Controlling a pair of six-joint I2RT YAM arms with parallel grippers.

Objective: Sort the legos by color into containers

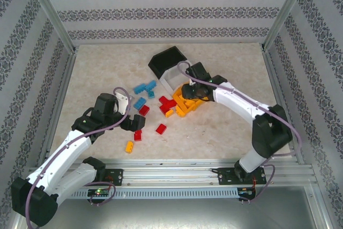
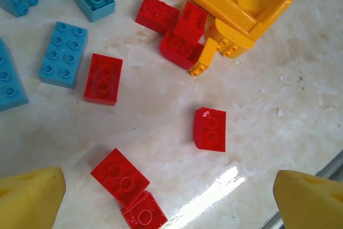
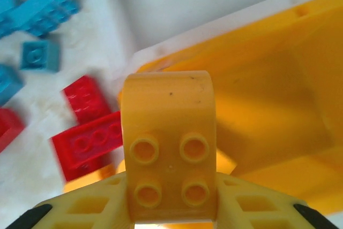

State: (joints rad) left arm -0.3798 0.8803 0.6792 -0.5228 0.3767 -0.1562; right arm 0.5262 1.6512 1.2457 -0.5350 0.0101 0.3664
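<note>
**Operator:** What is my left side doing?

**Spotter:** Your left gripper (image 1: pixel 133 122) hangs over the loose bricks. Its pads (image 2: pixel 32 197) are spread wide with nothing between them. In its wrist view, two red legos (image 2: pixel 128 189) lie together at its 9 o'clock. A single red brick (image 2: pixel 210 128) sits at 1 o'clock, and the light blue legos (image 2: pixel 63 54) are well off at 11 o'clock.

**Operator:** And further right?

**Spotter:** From above, the containers stand at 2 o'clock of that scatter. The black bin (image 1: pixel 169 60), white bin (image 1: pixel 172 79) and orange-yellow bin (image 1: pixel 185 108) run in a row from 11 o'clock down to 5. Your right gripper (image 1: pixel 194 92) is over the orange-yellow bin, pinching an orange-yellow brick (image 3: pixel 169 132) by its lower end. In the wrist view the bin's hollow opens at 2 o'clock of the brick.

**Operator:** Which step is this?

**Spotter:** I'd say you are dropping off a yellow one. Next, move the brick clear of the rim so it is over the hollow, then part the fingers. The reds and blues lie unsorted on the table (image 1: pixel 96 79). I cannot tell which of the other two bins takes which colour. Several reds press against the yellow bin's front, so lift them out carefully.
</note>
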